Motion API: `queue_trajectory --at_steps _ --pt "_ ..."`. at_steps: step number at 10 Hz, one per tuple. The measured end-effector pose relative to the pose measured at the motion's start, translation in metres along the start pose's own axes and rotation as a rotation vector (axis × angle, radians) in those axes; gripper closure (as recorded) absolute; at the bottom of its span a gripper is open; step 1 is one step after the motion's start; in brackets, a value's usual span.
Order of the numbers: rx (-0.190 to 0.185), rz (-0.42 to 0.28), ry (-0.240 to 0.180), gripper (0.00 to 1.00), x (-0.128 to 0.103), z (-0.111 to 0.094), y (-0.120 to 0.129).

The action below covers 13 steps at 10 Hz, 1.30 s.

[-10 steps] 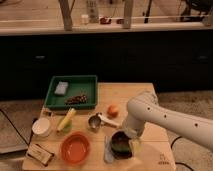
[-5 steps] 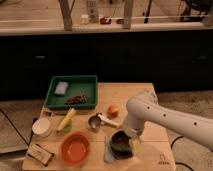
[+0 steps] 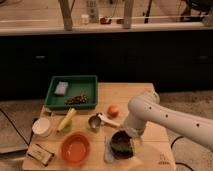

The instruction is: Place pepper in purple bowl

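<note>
The purple bowl (image 3: 120, 145), small and almost black, sits on the wooden table (image 3: 150, 95) near its front edge, right of the orange bowl. My gripper (image 3: 131, 138) hangs from the white arm that reaches in from the right, and it is open, well above the table by the bowl's right rim. A small glossy green patch, the pepper (image 3: 134, 146), shows at that rim right under the gripper. I cannot tell whether the pepper rests in the bowl or is held.
A green tray (image 3: 75, 81) stands at the back left. An orange-red fruit (image 3: 113, 110), a metal cup (image 3: 94, 122), a corn cob (image 3: 66, 119), a white cup (image 3: 42, 127), an orange bowl (image 3: 75, 148) and a packet (image 3: 40, 152) lie left of the purple bowl.
</note>
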Motion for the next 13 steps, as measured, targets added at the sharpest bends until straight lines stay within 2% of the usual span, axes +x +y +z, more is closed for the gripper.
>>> queue_trajectory --at_steps 6,13 --pt "0.018 -0.022 -0.008 0.20 0.0012 -0.0031 -0.0018" --pt "0.018 -0.022 -0.010 0.20 0.0010 -0.0025 -0.0019"
